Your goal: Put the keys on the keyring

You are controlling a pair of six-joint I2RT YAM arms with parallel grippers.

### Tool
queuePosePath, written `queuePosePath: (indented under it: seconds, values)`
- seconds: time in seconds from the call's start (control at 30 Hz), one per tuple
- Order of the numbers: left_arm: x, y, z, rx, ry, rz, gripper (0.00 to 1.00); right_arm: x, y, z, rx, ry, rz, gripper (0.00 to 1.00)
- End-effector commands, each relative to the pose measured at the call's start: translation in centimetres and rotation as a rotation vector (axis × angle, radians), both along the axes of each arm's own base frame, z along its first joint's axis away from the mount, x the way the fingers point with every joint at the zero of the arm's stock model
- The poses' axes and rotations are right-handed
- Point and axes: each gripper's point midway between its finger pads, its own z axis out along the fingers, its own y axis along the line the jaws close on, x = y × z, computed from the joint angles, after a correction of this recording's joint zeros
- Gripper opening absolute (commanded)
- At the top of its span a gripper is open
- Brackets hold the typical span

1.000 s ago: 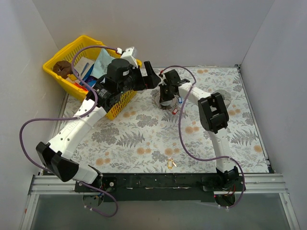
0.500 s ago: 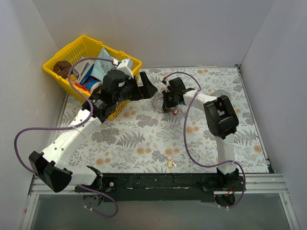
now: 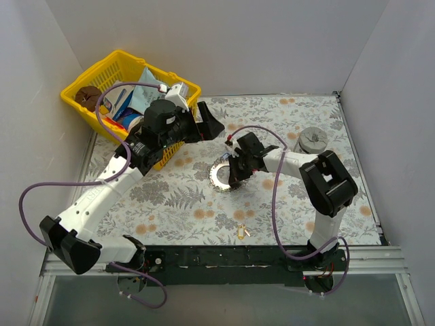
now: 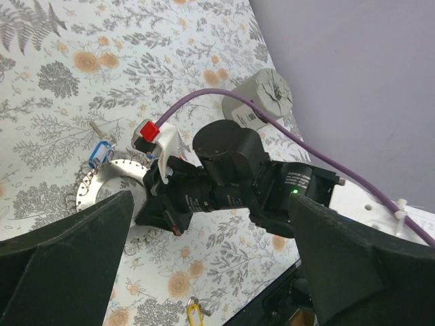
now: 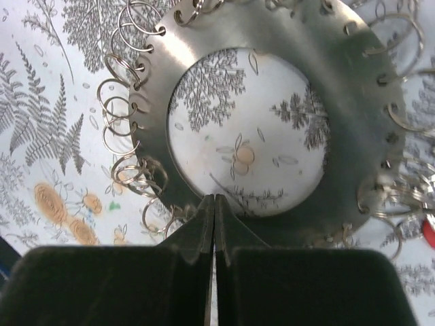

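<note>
The keyring (image 3: 221, 178) is a flat silvery toothed ring lying on the floral mat. My right gripper (image 3: 234, 171) is shut on its near rim. The right wrist view shows the keyring (image 5: 353, 136) with several small split rings along its edge and the right gripper (image 5: 214, 202) pressing on its rim. A blue key (image 4: 100, 153) hangs at the keyring (image 4: 112, 178) in the left wrist view. A red key head (image 5: 429, 231) shows at the right edge. A yellow key (image 3: 241, 232) lies alone near the front edge, also in the left wrist view (image 4: 194, 316). My left gripper (image 3: 209, 125) hovers wide open and empty, behind and left of the ring.
A yellow basket (image 3: 83, 76) with assorted items stands at the back left, beside the left arm. A grey paper-wrapped roll (image 3: 312, 138) stands at the back right, also in the left wrist view (image 4: 258, 102). White walls close in the mat on three sides.
My right gripper has pulled the keyring toward the front and a little left across the mat. My left gripper has barely moved and stays open.
</note>
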Motion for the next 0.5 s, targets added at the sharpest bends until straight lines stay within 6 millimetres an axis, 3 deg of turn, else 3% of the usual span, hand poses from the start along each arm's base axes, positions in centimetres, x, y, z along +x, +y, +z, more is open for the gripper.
queuePosePath:
  seconds: [0.0, 0.1, 0.13, 0.17, 0.2, 0.23, 0.27, 0.3, 0.33, 0.37, 0.4, 0.47]
  values:
    - [-0.3, -1.0, -0.9, -0.004, 0.062, -0.055, 0.98, 0.2, 0.2, 5.2, 0.097, -0.06, -0.03, 0.01]
    - [-0.1, -1.4, -2.5, 0.017, 0.122, -0.06, 0.98, 1.3, -0.1, 9.1, 0.159, -0.13, -0.073, 0.03]
    - [0.1, -1.6, -3.2, 0.029, 0.14, -0.06, 0.98, 1.8, -1.0, 9.6, 0.166, -0.138, -0.105, 0.16]
    - [0.1, -1.6, -3.7, 0.037, 0.155, -0.062, 0.98, 1.9, -1.6, 10.1, 0.183, -0.149, -0.121, 0.21]
    - [0.2, -1.7, -4.2, 0.045, 0.166, -0.065, 0.98, 1.6, -2.0, 11.9, 0.239, -0.168, -0.13, 0.27]
    - [0.0, -2.1, -4.3, 0.05, 0.171, -0.094, 0.98, 2.3, -3.4, 12.6, 0.266, -0.18, -0.172, 0.41]
    - [0.1, -2.3, -5.5, 0.072, 0.207, -0.101, 0.98, 1.7, -4.6, 11.8, 0.286, -0.173, -0.196, 0.47]
    - [0.2, -2.6, -6.1, 0.083, 0.225, -0.107, 0.98, 1.2, -5.3, 13.6, 0.346, -0.204, -0.197, 0.52]
    - [0.1, -2.8, -6.5, 0.092, 0.234, -0.123, 0.98, 1.8, -7.5, 13.6, 0.363, -0.201, -0.27, 0.61]
    - [0.2, -3.4, -7.6, 0.11, 0.257, -0.137, 0.98, 1.2, -8.8, 12.4, 0.365, -0.189, -0.297, 0.66]
    - [0.2, -3.6, -8.2, 0.122, 0.27, -0.141, 0.98, 0.5, -9.6, 13.4, 0.396, -0.211, -0.295, 0.69]
    - [0.3, -4.4, -9.3, 0.148, 0.286, -0.16, 0.98, 0.9, -11.9, 13.6, 0.385, -0.271, -0.331, 0.81]
